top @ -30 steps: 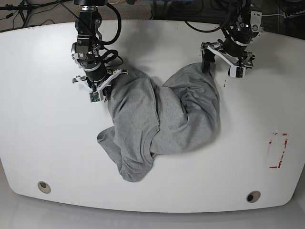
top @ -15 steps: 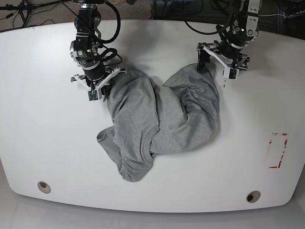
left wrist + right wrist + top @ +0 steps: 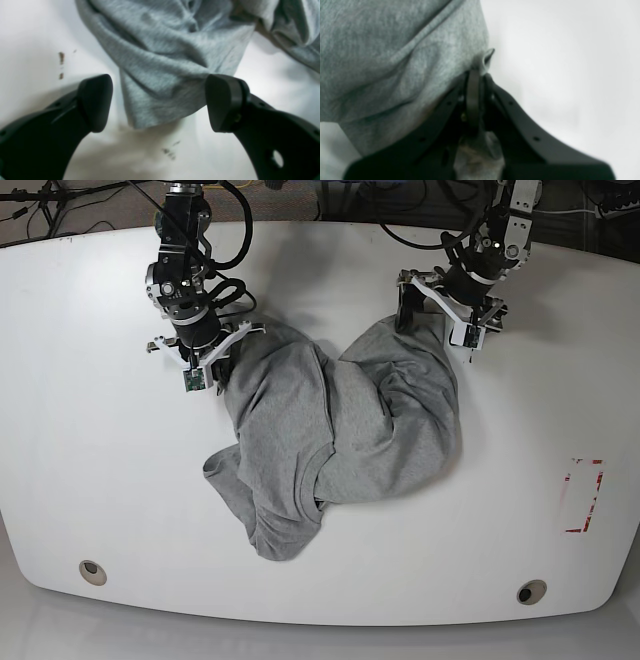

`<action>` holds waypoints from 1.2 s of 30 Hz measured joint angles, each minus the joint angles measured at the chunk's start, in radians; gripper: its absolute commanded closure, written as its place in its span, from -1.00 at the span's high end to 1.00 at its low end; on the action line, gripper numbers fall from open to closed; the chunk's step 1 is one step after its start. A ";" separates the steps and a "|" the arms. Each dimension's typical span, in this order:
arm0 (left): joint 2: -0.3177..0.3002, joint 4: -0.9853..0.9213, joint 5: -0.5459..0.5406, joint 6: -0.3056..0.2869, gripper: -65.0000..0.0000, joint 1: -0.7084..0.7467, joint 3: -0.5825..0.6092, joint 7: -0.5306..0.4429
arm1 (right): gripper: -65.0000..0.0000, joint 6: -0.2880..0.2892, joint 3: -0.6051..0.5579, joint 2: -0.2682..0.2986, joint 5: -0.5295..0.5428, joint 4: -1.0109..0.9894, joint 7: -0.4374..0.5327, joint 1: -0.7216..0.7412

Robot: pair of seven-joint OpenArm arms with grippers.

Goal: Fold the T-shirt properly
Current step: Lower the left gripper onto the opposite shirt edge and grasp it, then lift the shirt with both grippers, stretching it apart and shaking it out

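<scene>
Crumpled grey T-shirt (image 3: 335, 435) on white counter (image 3: 90, 460); right hand (image 3: 212, 365) pinching hem at 10 o'clock, left hand (image 3: 432, 308) spread wide at 1 o'clock.

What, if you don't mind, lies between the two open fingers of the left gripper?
A corner of the T-shirt hangs between the fingers of the open left gripper, with bare table below; the left wrist view shows it.

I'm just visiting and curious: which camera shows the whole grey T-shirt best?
The base view: the whole crumpled T-shirt lies on the white table. The left wrist view shows only a corner between open fingers; the right wrist view shows only a pinched edge.
</scene>
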 measured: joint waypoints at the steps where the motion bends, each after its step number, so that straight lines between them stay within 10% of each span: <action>1: 0.000 -0.006 0.000 0.000 0.68 -0.002 0.001 -0.006 | -1.00 0.000 0.000 0.000 0.000 0.000 0.000 0.000; 7: 0.000 -0.027 -0.001 -0.007 0.18 -0.008 0.001 -0.029 | -1.00 0.000 0.000 0.000 0.000 0.000 0.000 0.000; 12: 0.000 -0.058 -0.018 -0.008 -1.00 -0.027 0.001 -0.037 | -1.00 0.000 0.000 0.001 0.000 0.003 0.000 0.000; 36: -0.100 0.102 -0.015 0.001 -1.00 0.038 -0.153 0.103 | -1.00 0.003 -0.001 0.002 0.000 0.264 -0.036 -0.063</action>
